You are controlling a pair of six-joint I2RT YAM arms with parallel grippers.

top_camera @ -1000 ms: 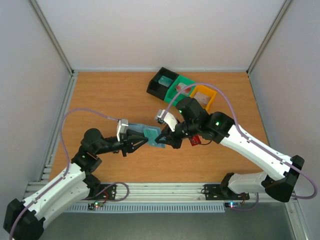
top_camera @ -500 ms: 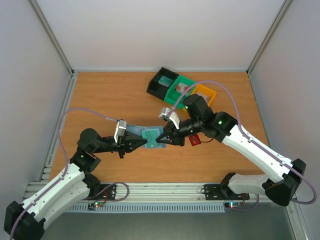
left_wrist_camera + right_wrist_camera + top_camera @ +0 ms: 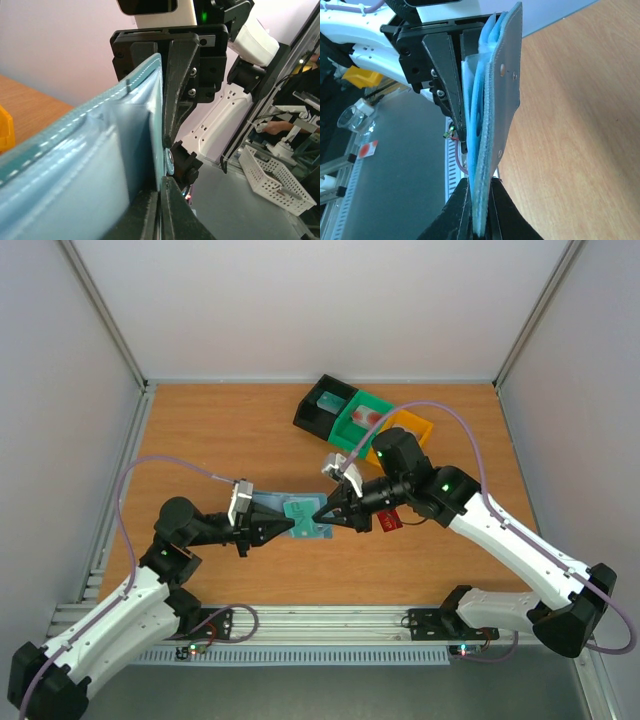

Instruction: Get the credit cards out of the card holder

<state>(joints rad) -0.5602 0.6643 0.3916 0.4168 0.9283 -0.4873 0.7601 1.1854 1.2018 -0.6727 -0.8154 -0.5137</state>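
Wooden desk (image 3: 220, 440) centre: I have the card holder (image 3: 312, 531) pinched from both sides, left tool (image 3: 291, 524) clenched on one edge, right tool (image 3: 317, 516) clenched on the opposite; red card (image 3: 390, 521) lies nearby.

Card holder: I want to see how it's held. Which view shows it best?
Top external: most of the card holder shows, pinched between left tool and right tool. Both wrist views show only close, edge-on parts of it.

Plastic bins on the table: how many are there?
3, side by side toward the back: black bin, green bin in the middle, orange bin partly hidden by the right arm.
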